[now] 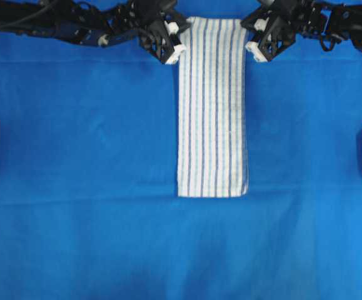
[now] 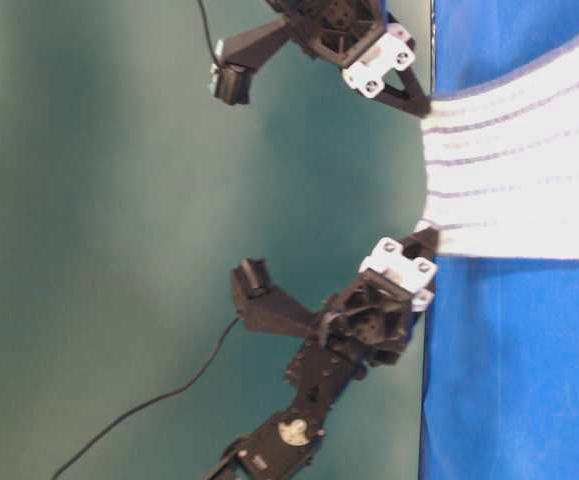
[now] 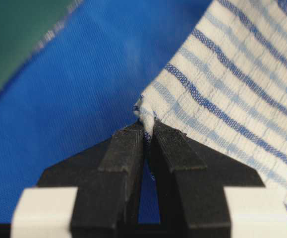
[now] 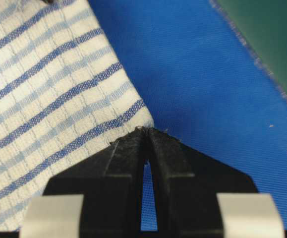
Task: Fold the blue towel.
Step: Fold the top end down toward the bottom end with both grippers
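overhead view: the blue towel (image 1: 212, 106), white with thin dark and light blue stripes, lies as a long narrow strip down the middle of a counter (image 1: 74, 156) draped in a plain blue covering. its near end lies flat; its far end sits between two black arms at the top edge. the left claw (image 1: 179, 39) meets the towel's far left corner and the right claw (image 1: 251, 36) meets its far right corner.

table-level view, turned sideways: both claws, left claw (image 2: 429, 237) and right claw (image 2: 427, 106), hold the towel's (image 2: 519, 170) end edge just off the counter's blue covering (image 2: 509, 370), the cloth sagging slightly between them, against a green backdrop.

left wrist view: the left claw (image 3: 148, 130) is clamped together on the bunched corner of the towel (image 3: 232, 89), which slopes up to the right above the blue covering (image 3: 84, 89).

right wrist view: the right claw (image 4: 145, 133) is pinched tight on the towel's (image 4: 49, 99) corner tip; the cloth spreads off to the left.
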Robot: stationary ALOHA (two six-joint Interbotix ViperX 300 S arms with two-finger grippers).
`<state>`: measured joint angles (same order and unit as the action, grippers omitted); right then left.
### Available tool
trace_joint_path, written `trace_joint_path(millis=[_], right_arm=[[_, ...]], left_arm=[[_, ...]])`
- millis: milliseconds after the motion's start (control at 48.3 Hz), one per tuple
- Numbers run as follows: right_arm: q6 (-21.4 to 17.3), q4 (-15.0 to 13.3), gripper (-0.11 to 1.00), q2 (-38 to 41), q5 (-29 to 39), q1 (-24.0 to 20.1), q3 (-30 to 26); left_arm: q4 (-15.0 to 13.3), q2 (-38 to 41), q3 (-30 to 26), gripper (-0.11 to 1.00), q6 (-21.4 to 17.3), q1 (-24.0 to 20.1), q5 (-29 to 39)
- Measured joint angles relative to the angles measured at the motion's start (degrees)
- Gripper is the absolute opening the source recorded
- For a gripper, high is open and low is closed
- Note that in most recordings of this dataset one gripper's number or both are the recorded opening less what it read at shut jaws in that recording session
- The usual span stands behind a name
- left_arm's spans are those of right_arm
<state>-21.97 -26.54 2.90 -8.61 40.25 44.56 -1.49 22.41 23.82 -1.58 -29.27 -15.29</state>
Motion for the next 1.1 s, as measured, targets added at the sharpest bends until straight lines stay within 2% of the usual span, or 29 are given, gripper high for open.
trace_joint_path(millis=[249, 435, 704, 912, 1098], right_arm=[[-0.88, 0.09, 0.05, -1.85, 0.18, -0.26, 1.14], [-1.76, 1.58, 0.05, -5.54, 0.26, -4.31, 4.57], [-2.99, 4.48, 0.05, -14.77, 3.25, -14.85, 11.07], [-4.75, 7.12, 0.05, -19.16, 5.89, -25.14, 13.80], [-7.03, 9.23, 0.05, -19.25, 8.44, -33.66, 14.24]], left_arm=[[0.00, -2.20, 1.41, 0.02, 0.00, 0.18, 0.26], [0.00, -3.96, 4.13, 0.02, 0.18, 3.08, 0.26], [0.00, -8.88, 8.61, 0.02, 1.05, 11.69, 0.26], [0.00, -9.40, 10.28, 0.02, 1.41, 20.92, 0.35], [-0.09, -9.49, 10.55, 0.02, 5.01, 28.48, 1.93]])
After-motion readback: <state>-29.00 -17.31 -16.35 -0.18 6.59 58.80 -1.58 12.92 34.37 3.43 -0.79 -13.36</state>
